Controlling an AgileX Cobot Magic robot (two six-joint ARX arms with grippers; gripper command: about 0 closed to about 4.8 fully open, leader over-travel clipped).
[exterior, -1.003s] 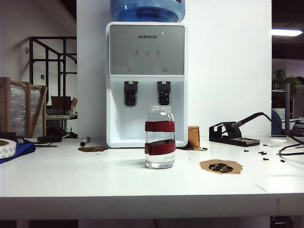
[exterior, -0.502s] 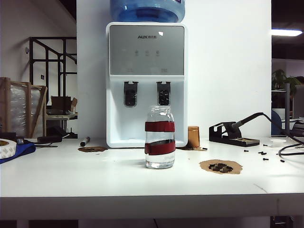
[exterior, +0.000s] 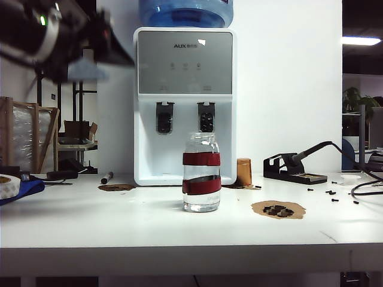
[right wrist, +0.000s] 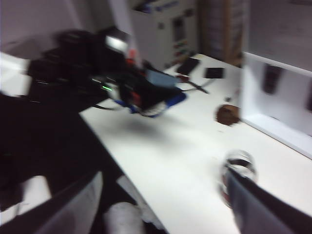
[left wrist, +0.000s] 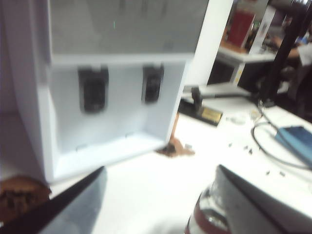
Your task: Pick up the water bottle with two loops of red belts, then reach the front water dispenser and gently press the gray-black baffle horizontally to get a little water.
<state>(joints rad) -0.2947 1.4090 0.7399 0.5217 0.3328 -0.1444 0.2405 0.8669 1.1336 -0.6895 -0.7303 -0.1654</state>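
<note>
The water bottle [exterior: 201,173], a clear jar with two dark-red bands, stands upright at mid-table in front of the water dispenser [exterior: 184,72]. The gray-black baffle [exterior: 164,118] hangs under the left tap, with a twin lever [exterior: 206,118] to its right. My left arm [exterior: 54,36] is a blur high at the upper left, well above the table. The left gripper [left wrist: 161,167] is open and empty, facing the dispenser [left wrist: 29,97] and baffle [left wrist: 93,90], with the bottle [left wrist: 207,219] low beside one finger. Open and empty too, the right gripper [right wrist: 164,171] has the bottle [right wrist: 237,178] near one finger.
A short brown cylinder [exterior: 243,171] stands right of the dispenser. Further right are a soldering station [exterior: 293,168], small screws [exterior: 329,192] and a cable [exterior: 368,185]. Brown patches [exterior: 278,209] lie on the table; a marker [exterior: 107,177] and tape roll [exterior: 9,186] lie left.
No arm showed in the exterior view before; now the left arm has swung in at the upper left, blurred by motion. The bottle has not moved.
</note>
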